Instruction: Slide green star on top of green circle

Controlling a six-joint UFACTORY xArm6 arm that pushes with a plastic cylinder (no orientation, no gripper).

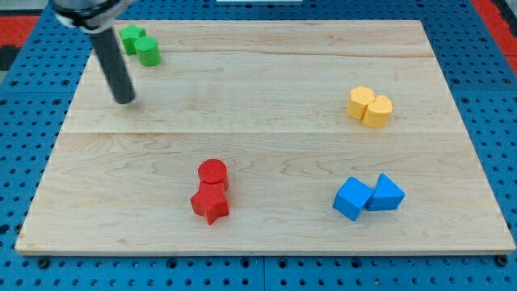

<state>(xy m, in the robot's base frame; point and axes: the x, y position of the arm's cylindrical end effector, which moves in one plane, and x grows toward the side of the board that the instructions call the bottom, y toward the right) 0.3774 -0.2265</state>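
**Rod Stood Just Below Green Pair at Board's Far Corner**

My tip (124,100) rested on the wooden board (258,121) near the view's top left, just below and slightly left of the two green blocks. The green star (131,37) lay at the view's upper left edge, touching the green circle (148,52), which sat just to its lower right. The arm carried no jaws at all, only the straight dark rod, so nothing was gripped or could be; any movement had to come from pushing along the table top.

With the star already pressed against the circle's upper side, the task appeared close to done or finished, though how squarely the star sat above the circle was hard to judge, the rod's upper part partly crossing that corner. The tip stood clear of both blocks, apparently so as not to disturb them.

The remaining blocks lay well apart and out of the way: a red cylinder (212,171) touching a red star (210,203) near the view's bottom centre, two yellow blocks (370,107) side by side at the view's right, and a blue cube (352,198) against a blue triangular block (386,194) at the lower right.
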